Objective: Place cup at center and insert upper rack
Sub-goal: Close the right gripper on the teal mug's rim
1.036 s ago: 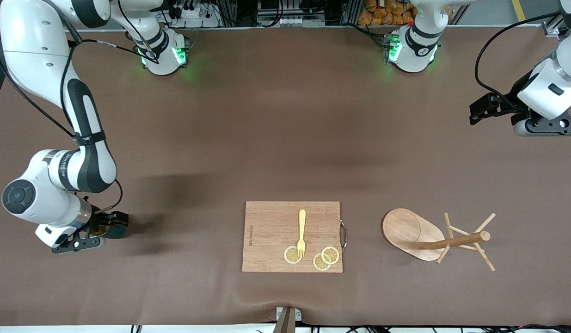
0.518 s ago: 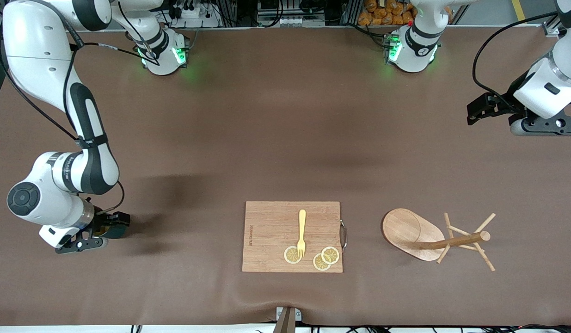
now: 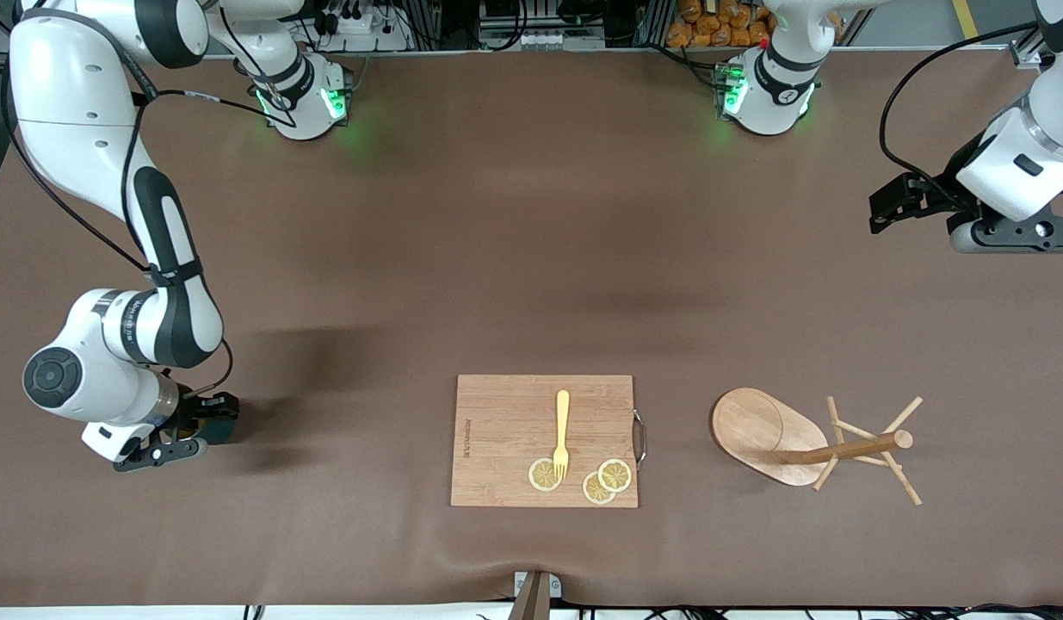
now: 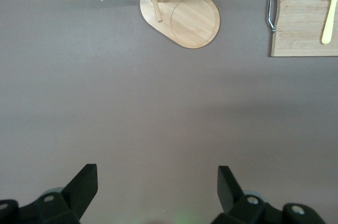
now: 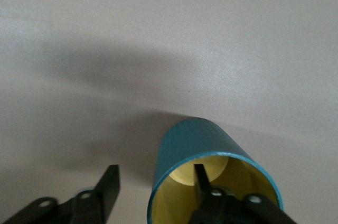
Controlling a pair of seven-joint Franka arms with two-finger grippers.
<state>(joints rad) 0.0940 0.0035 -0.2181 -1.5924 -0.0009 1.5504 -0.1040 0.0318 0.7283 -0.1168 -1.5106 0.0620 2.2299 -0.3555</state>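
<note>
Fingers of the right gripper (image 5: 153, 192) are seen closing on the cup's (image 5: 211, 182) wall, one finger (image 5: 203, 182) inside the yellowish interior and the other (image 5: 108, 184) outside the teal wall. In the front view the right gripper (image 3: 182, 430) is held low near the right arm's end of the table (image 3: 531, 215), toward the edge nearest the camera, with the arm bent steeply downward from its base. The left gripper (image 4: 156, 187) is held with its fingers spread wide, nothing between them; it (image 3: 905, 200) waits over the left arm's end of the table. The upper rack (image 3: 811, 441) is standing upright on its base near the camera-side edge, beside the cutting board (image 3: 505, 430), which carries a fork (image 3: 561, 430) and lemon slices (image 3: 604, 480).
</note>
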